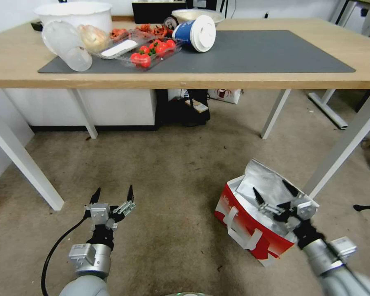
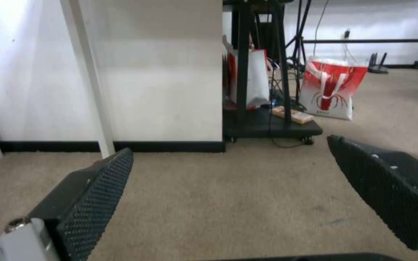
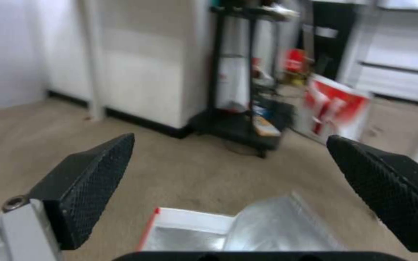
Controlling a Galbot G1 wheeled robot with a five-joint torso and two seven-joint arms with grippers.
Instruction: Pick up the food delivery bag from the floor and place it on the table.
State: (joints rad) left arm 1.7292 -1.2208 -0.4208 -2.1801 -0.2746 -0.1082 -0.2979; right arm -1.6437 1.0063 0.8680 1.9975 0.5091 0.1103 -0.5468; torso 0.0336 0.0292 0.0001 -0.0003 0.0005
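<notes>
The food delivery bag (image 1: 244, 224), red and white with silver foil lining (image 3: 267, 232), stands open on the beige floor (image 1: 172, 172) at my right, beside a white table leg (image 1: 343, 146). My right gripper (image 1: 270, 187) hovers open just above the bag's mouth, holding nothing; in the right wrist view its fingers (image 3: 93, 174) spread wide over the foil. Low over bare floor on the left, my left gripper (image 1: 114, 190) is open and empty, and its fingers (image 2: 98, 188) also stand well apart. The light-wood table (image 1: 275, 78) with a dark grey mat (image 1: 267, 53) stretches ahead.
The mat's left end holds a white bucket (image 1: 76, 14), clear plastic containers (image 1: 65, 45), a tomato tray (image 1: 152, 51) and a tipped blue cup (image 1: 195, 33). Under the table stand a black cart (image 2: 267, 123) and another red-and-white bag (image 2: 332, 90). White table legs (image 1: 24, 160) flank the floor.
</notes>
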